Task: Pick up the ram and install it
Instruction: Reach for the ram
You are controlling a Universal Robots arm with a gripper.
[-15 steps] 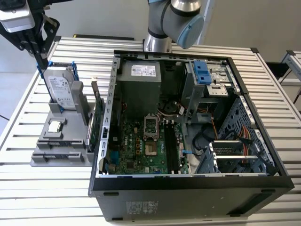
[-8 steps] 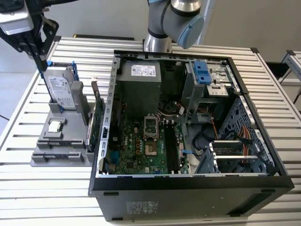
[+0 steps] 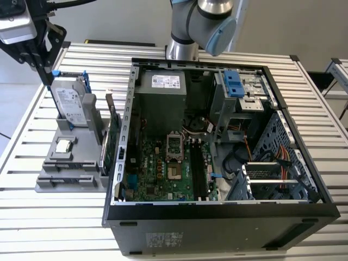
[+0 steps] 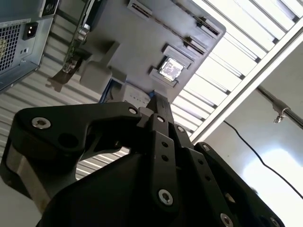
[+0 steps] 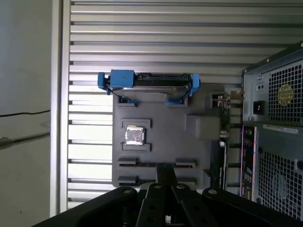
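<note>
Roughly by size: the slatted bench carries the open computer case, laid on its side so the motherboard slots face up for loading; they look bare to me. Beside it, on the exterior view's left, a grey holder stands parts on edge, I reckon for gripping from above: hard drive, expansion card by the case wall. Claw hangs over the holder, fingers pressed together, nothing between them. The ram I take to be the thin dark edge in the holder's end slots, beyond the CPU chip; in the first wrist view the claw covers its middle, so I cannot be sure
</note>
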